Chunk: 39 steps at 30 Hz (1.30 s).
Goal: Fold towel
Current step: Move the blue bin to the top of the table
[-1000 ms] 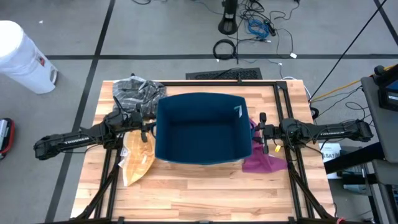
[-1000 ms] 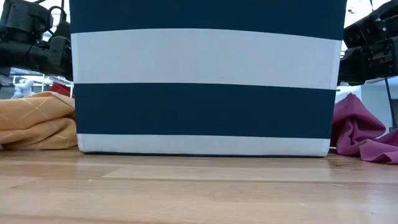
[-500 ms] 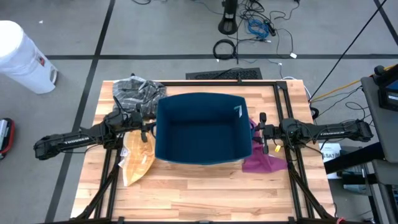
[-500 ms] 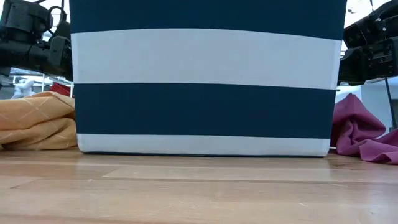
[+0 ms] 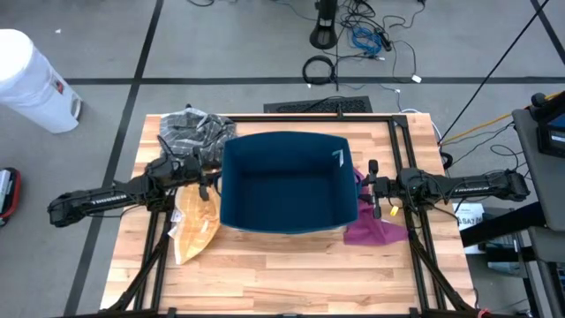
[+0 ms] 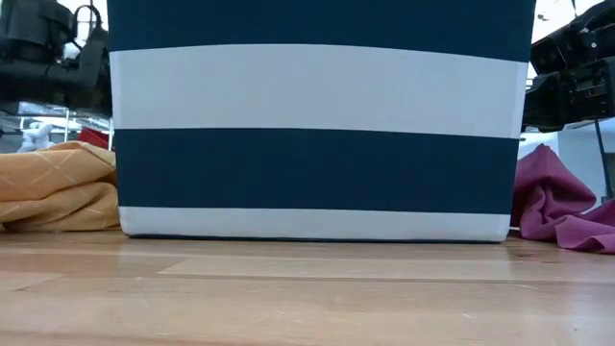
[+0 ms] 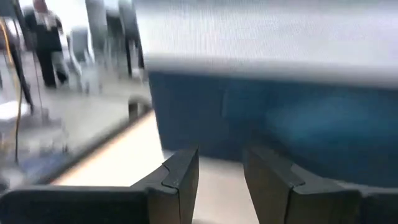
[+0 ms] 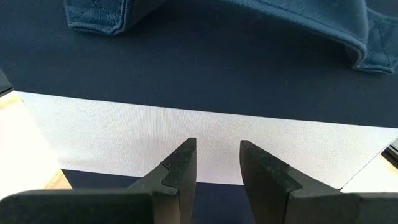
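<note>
little moved; both tools, left [image 7: 219, 180] and right [image 8: 214, 171], spread, flank striped bin [image 5: 287, 181].

A: Both arms are seen as dark, near-black, slender and built of jointed segments. Pale lettering is noted along the left arm [image 5: 106, 200] and the right arm [image 5: 477, 185]; it cannot be read.

B: Fingers?

A: Matte black, flat-faced and angular, with a stepped notch near the tip. This is recorded on the left gripper [image 7: 219, 177] and the right gripper [image 8: 215, 165] alike. A broad dark crossbar is seen beneath each pair.

B: Cables?

A: A thin dark loop is seen on one arm's housing [image 6: 91, 14].
</note>
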Motion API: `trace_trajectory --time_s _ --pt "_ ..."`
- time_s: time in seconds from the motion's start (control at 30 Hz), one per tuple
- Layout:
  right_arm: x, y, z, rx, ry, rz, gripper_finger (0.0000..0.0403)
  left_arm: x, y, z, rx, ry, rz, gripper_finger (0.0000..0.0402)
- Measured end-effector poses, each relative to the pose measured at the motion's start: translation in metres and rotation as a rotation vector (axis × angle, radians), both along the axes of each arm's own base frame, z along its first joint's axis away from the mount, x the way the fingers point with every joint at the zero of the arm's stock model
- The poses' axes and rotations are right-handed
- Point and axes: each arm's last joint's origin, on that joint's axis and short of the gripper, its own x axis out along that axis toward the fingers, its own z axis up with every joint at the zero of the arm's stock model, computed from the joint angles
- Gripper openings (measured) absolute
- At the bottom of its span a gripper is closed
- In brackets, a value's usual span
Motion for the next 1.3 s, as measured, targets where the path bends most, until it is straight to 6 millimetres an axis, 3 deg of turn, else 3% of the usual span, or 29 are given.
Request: trace_trajectory --time_s 0.13,0.3,0.43,0.57,0.7,0.8,0.93,1.13,1.23,1.3 --pt "0.000 0.000 0.000 0.000 0.000 0.000 0.0110 -0.007 -0.003 0.035 0.123 -0.348 -0.022 0.0128" --pt "0.000 0.000 0.000 0.000 0.000 0.000 0.0110 -0.032 -0.013 0.089 0.312 -0.771 -0.029 0.0128" --pt "0.000 0.000 0.000 0.000 0.000 0.000 0.0110 -0.048 -0.022 0.141 0.403 -0.900 -0.103 0.0128" --pt "0.000 0.000 0.000 0.000 0.000 0.000 0.0110 -0.050 -0.025 0.192 0.371 -0.771 -0.176 0.0128" --pt "0.000 0.000 0.000 0.000 0.000 0.000 0.0110 -0.047 -0.023 0.230 0.261 -0.433 -0.109 0.0128" --pt "0.000 0.000 0.000 0.000 0.000 0.000 0.0110 -0.049 -0.021 0.247 0.163 -0.165 -0.043 0.0128" --pt "0.000 0.000 0.000 0.000 0.000 0.000 0.0110 -0.051 -0.019 0.247 0.001 0.148 0.045 0.0128" --pt "0.000 0.000 0.000 0.000 0.000 0.000 0.0110 -0.040 -0.015 0.203 -0.223 0.470 0.053 0.0128" --pt "0.000 0.000 0.000 0.000 0.000 0.000 0.0110 -0.026 -0.017 0.179 -0.278 0.492 -0.082 0.0128" --pt "0.000 0.000 0.000 0.000 0.000 0.000 0.0110 -0.013 -0.020 0.168 -0.254 0.405 -0.203 0.0128"
